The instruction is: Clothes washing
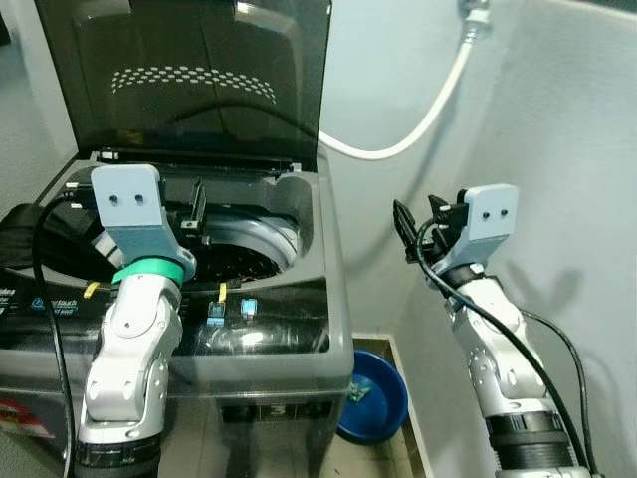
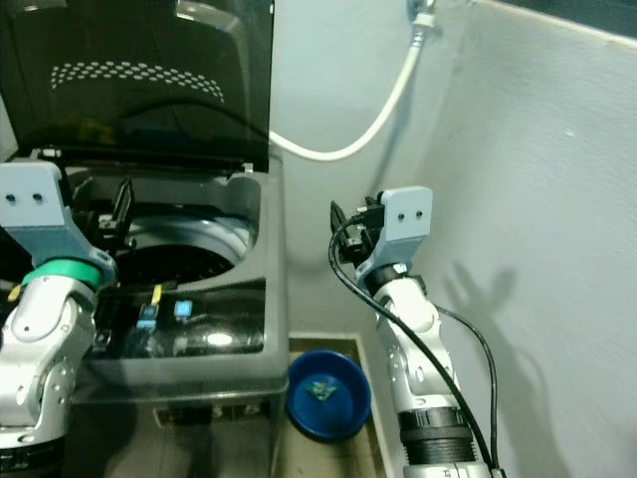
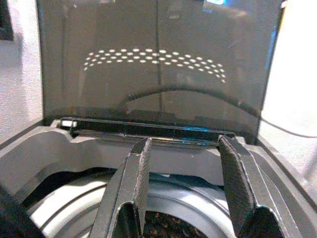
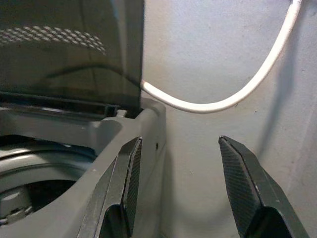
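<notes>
Washer (image 1: 299, 329) is sitting with its lid (image 1: 199, 80) up, drum (image 1: 249, 249) looking mostly bare. Left gripper (image 3: 183, 188) is hovering spread and empty over it, right gripper (image 4: 183, 188) hanging released beside the cabinet. Loading stage, I'm guessing: next move is fetching clothes.

Washing machine (image 1: 299, 329) left; basin (image 1: 383, 398) on floor right; hose (image 1: 418, 124) behind.
</notes>
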Robot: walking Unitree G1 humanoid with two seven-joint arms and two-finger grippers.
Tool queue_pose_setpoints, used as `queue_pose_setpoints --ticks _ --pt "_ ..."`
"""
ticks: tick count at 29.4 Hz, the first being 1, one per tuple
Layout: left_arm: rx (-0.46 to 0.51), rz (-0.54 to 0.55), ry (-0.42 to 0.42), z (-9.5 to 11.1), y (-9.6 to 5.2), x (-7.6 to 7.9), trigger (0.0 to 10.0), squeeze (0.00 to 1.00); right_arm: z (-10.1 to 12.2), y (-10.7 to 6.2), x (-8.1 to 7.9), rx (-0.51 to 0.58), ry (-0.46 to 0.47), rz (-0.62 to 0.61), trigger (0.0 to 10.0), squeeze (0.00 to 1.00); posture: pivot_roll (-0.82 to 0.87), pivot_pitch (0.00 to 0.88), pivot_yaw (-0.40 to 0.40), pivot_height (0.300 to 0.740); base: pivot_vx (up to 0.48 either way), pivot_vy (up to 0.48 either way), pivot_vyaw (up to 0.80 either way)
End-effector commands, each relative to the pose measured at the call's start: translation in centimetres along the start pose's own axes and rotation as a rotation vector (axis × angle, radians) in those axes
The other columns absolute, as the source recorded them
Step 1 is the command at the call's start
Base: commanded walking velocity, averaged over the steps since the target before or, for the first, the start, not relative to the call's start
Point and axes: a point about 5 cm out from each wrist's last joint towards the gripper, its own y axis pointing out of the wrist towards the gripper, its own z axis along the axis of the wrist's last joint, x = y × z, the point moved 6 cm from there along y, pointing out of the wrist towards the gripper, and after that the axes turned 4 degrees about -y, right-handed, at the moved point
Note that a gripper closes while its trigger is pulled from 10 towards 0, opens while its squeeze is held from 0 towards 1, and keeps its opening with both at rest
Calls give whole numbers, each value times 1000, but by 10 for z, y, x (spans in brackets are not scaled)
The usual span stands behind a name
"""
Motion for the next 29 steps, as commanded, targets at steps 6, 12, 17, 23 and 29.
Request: queue_pose_setpoints --ticks 6,12,17,23,29 --pt "0 8 1 -1 -3 -2 10000 0 -1 1 1 -6 3 2 10000 0 -13 30 -14 740 -55 0 0" --pt "-1 6 -2 -2 -3 -2 10000 0 -1 1 1 -7 2 2 10000 0 -14 39 -14 740 0 0 0" --pt "-6 6 -4 -2 -4 -2 10000 0 -1 1 1 -9 2 2 10000 0 -14 42 -15 740 0 0 0" --pt "-5 6 -11 -3 -4 -3 10000 0 -1 1 1 -10 3 5 10000 0 -15 43 -16 740 0 0 0" --pt "-5 8 -13 -3 -4 -3 10000 0 -1 1 0 -11 2 8 10000 0 -14 45 -20 740 0 0 0"
